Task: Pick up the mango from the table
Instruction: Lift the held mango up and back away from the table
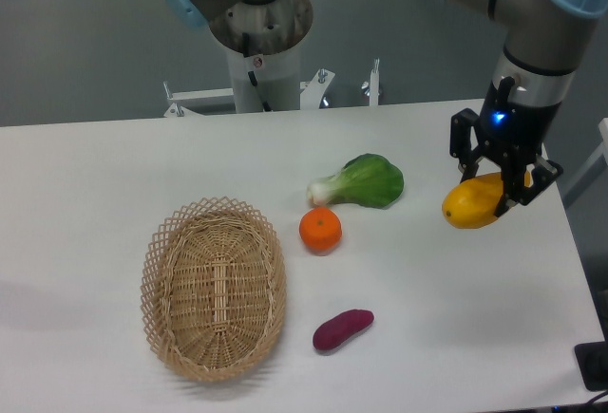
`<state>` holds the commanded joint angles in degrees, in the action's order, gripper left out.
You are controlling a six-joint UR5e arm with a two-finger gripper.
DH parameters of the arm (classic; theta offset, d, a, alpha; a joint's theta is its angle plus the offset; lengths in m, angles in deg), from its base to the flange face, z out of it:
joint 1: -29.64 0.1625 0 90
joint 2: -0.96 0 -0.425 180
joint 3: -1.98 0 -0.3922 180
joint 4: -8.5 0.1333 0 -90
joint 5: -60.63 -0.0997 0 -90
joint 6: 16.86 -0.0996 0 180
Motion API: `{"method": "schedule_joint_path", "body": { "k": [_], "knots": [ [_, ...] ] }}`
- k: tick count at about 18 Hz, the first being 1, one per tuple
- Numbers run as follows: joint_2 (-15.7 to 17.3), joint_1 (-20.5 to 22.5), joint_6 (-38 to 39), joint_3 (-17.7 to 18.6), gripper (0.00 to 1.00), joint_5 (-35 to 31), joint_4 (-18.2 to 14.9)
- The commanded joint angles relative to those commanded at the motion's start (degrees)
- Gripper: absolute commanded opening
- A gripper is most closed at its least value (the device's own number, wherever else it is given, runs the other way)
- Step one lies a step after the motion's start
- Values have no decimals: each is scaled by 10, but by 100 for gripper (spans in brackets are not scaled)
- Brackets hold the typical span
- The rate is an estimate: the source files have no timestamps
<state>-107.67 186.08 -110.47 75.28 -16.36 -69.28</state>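
Observation:
The mango [470,205] is a smooth yellow-orange fruit at the right side of the white table [114,157]. My gripper [489,193] comes down from above and its black fingers [468,159] stand on either side of the mango's right part, closed against it. The mango hangs well above the tabletop. The gripper hides the mango's right end.
A green leafy vegetable [366,181] lies left of the mango. A round orange [320,230] sits below it, and a purple sweet potato [343,329] lies nearer the front. A wicker basket [214,286] stands at the front left. The table's right edge is close to the gripper.

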Motion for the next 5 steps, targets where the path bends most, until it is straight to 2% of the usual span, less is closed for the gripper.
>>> {"method": "schedule_joint_path", "body": {
  "k": [5],
  "knots": [
    [0,-1,0,-1,48,1,1]
  ]
}}
